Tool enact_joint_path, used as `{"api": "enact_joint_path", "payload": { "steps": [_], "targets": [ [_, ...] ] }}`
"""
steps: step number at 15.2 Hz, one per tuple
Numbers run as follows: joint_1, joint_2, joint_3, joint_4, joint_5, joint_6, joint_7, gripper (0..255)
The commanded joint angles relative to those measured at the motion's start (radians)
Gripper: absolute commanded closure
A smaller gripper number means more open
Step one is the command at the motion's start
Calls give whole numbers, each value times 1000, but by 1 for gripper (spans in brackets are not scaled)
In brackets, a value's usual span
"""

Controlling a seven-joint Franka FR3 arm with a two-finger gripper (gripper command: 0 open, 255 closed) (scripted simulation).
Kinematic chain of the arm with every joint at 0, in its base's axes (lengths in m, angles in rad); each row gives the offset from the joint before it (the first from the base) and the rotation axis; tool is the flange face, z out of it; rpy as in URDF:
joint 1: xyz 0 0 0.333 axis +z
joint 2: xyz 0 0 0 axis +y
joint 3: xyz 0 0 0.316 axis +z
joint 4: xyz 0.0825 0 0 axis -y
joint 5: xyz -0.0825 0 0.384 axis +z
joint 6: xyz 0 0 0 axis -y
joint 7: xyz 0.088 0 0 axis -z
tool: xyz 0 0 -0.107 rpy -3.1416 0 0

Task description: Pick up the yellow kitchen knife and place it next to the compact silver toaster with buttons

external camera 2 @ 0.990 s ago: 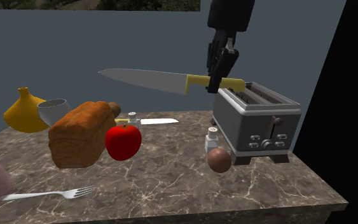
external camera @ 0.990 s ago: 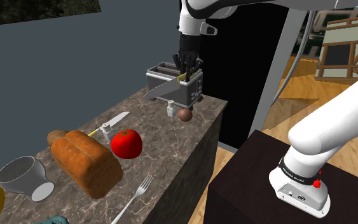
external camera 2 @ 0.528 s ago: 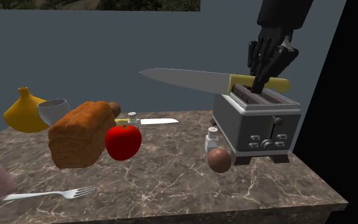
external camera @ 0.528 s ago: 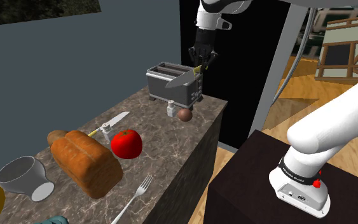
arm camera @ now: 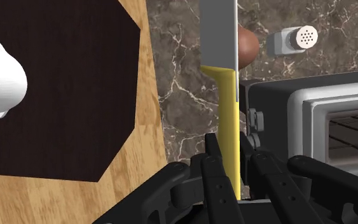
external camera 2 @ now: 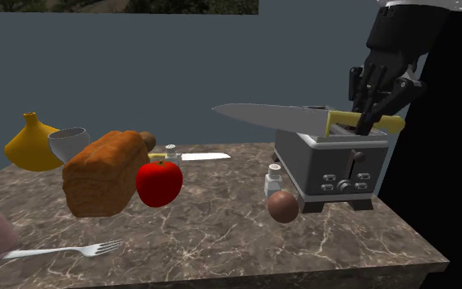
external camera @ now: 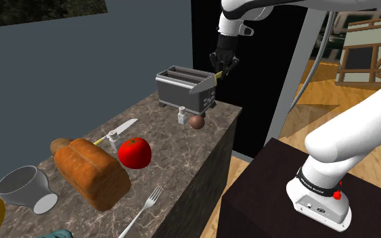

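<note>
Gripper (external camera 2: 367, 123) pinches the yellow handle of the kitchen knife (external camera 2: 303, 119). Both fingers are pressed against the handle, seen clearly in the wrist view (arm camera: 222, 83). The knife is airborne and held roughly level, its grey blade running out ahead of the fingers. The silver toaster (external camera 2: 336, 164) sits just below and to one side of the gripper. In the wrist view the handle runs alongside the toaster's knob face (arm camera: 323, 121), over the strip of marble counter (external camera 2: 221, 230) between that face and the counter edge. Partly under the blade, near the handle, lies a brown round object (arm camera: 247, 46); a small shaker (arm camera: 295, 40) is off to the blade's side. On the gripper's other side are wood floor and the dark stand (arm camera: 63, 89).

Progress, as judged: pick-up is done and the carry has reached the toaster. Left to do: lower to the counter beside the toaster, then release. The landing strip looks narrow, and the blade may meet the brown object on descent.
</note>
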Motion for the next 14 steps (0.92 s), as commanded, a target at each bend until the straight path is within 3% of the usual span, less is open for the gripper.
{"api": "enact_joint_path", "payload": {
  "steps": [1, 14],
  "targets": [
    [1, -1, 2, -27, 2, 26, -5, 255],
    [7, 16, 20, -185, 17, 200, -28, 255]
  ]
}}
